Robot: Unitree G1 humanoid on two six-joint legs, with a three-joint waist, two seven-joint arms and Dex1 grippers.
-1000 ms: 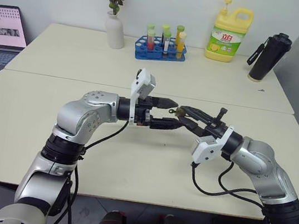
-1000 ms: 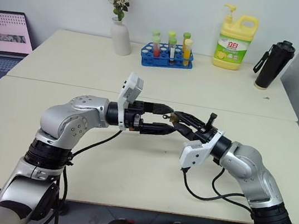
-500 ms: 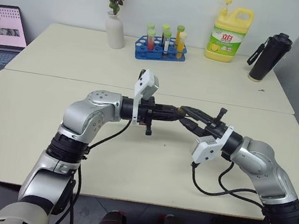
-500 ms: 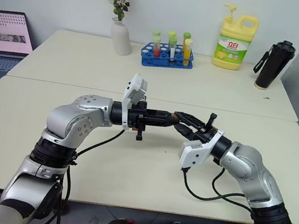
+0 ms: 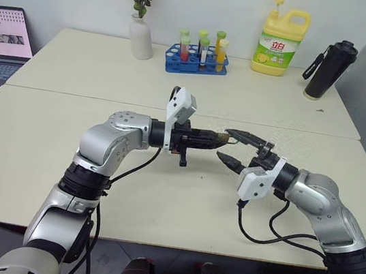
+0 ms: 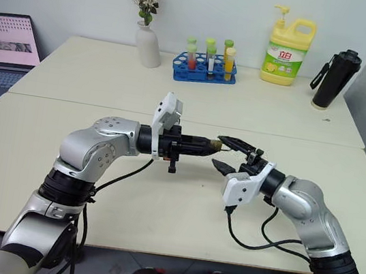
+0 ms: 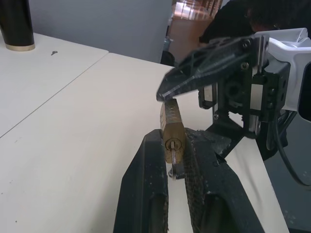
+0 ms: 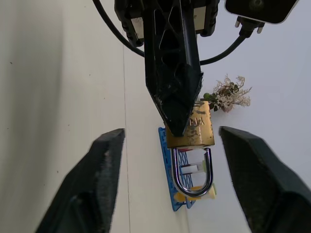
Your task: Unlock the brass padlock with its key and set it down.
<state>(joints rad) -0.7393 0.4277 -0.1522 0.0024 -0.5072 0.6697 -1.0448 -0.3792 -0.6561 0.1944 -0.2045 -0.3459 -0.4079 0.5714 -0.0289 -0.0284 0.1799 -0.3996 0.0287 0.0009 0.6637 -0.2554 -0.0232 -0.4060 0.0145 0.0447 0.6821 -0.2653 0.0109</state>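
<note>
My left gripper [image 5: 217,140] is shut on the brass padlock [image 7: 171,127], holding it in the air above the table's middle. The brass body sits between the black fingers [image 7: 146,184]. Its silvery shackle [image 8: 193,173] points toward my right gripper and looks closed. A thin silvery piece, seemingly the key [image 7: 173,162], sits at the keyhole face between the left fingers. My right gripper [image 5: 232,148] faces the padlock from the right, open, one finger above the shackle and one below, touching nothing.
At the table's back stand a white vase [image 5: 141,37], a blue test-tube rack [image 5: 197,61], a yellow detergent bottle [image 5: 280,44] and a black bottle [image 5: 329,69]. A laptop [image 5: 1,41] sits off the left edge. Bare tabletop [image 5: 180,199] lies beneath both grippers.
The left gripper closed on the padlock and its wrist rolled. The right gripper, which had been shut on the padlock, opened wide and let it go. Neither hand shifted place.
</note>
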